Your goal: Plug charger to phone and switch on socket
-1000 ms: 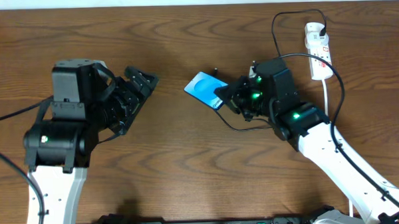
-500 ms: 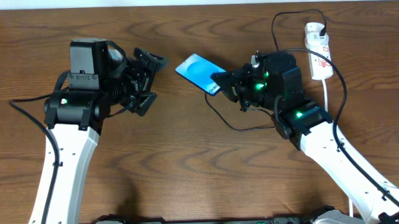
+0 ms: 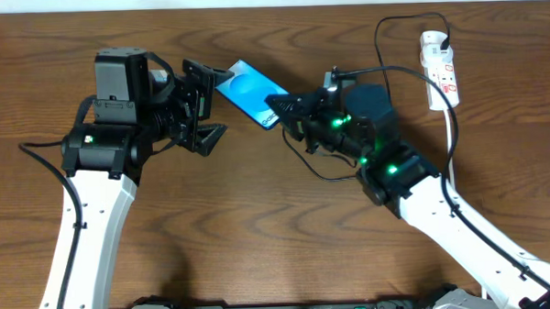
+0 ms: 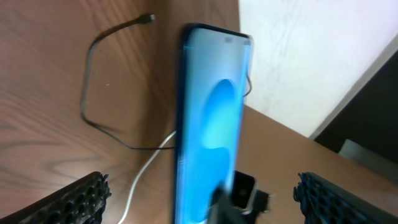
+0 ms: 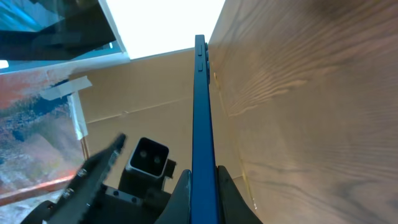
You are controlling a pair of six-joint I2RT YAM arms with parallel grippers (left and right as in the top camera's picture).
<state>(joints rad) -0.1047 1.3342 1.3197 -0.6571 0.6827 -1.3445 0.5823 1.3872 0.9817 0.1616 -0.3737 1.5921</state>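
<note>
1. Blue screen upward, the phone [image 3: 250,91] lies slantwise between my two arms, toward the back of the bench [image 3: 259,228].
2. My right tool [image 3: 287,108] is clenched on the phone's right end. The right wrist view shows the phone edge-on, with a finger [image 5: 181,190] pressed against each face.
3. My left tool [image 3: 215,104] is released, jaws spread wide. From overhead the phone's free end reaches the tool's far finger [image 3: 202,79], and I cannot tell whether they touch. In the left wrist view the phone stands between my two fingers, apart from both.
4. The charger [image 4: 93,81] curls across the wood below the phone. Its metal-tipped plug [image 4: 148,18] lies loose on the bench, apart from the phone.
5. The socket [image 3: 439,71] sits at the back right of the bench, well apart from both tools. A black cable runs into its far end, and its white cord [image 3: 450,135] trails toward my side.
</note>
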